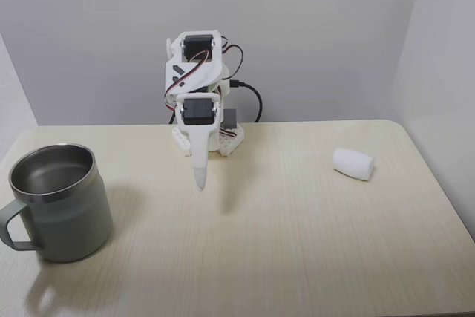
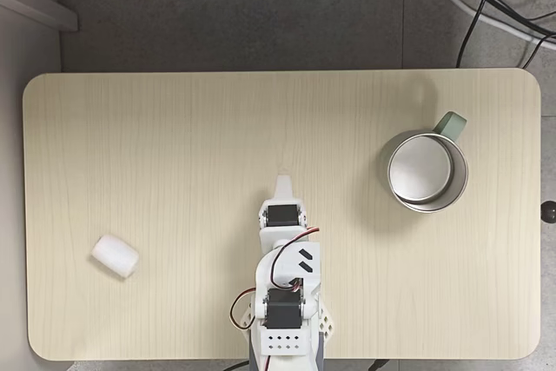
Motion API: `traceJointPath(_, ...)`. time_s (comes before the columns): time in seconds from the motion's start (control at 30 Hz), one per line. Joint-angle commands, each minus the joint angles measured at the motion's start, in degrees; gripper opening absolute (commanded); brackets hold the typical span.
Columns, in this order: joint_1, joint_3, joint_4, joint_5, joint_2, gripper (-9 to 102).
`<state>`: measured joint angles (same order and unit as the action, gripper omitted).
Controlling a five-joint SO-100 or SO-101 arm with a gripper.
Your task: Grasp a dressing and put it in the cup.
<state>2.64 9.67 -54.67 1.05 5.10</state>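
In a fixed view facing the arm, the end effector [image 1: 199,180] hangs point-down in the centre of the frame, above the pale wood bench [image 1: 282,250] and holding nothing. Its fingers seem pressed together into one narrow tip, though from this angle I cannot tell for certain. The dressing [image 1: 352,163] lies on its side at the right of the frame, well apart from the arm. The cup [image 1: 59,202] stands upright at the lower left, its handle toward the left edge.

In a fixed view from above, the end effector [image 2: 283,184] sits just below the middle of the frame. The dressing [image 2: 115,255] lies at the lower left on the bench [image 2: 200,136]. The cup [image 2: 426,171] stands at the right, its shiny inside showing nothing in it.
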Motion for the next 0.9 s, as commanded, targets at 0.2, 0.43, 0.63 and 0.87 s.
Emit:
traceJointPath(0.2,0.7,0.18,0.62,1.67,-0.18,0)
traceJointPath(0.43,-0.97,8.44,-3.52,7.21,-0.62,0)
traceJointPath(0.63,4.48,27.16,-5.98,14.77,-20.04,0)
traceJointPath(0.87,14.77,60.38,-20.57,28.92,-53.53,1)
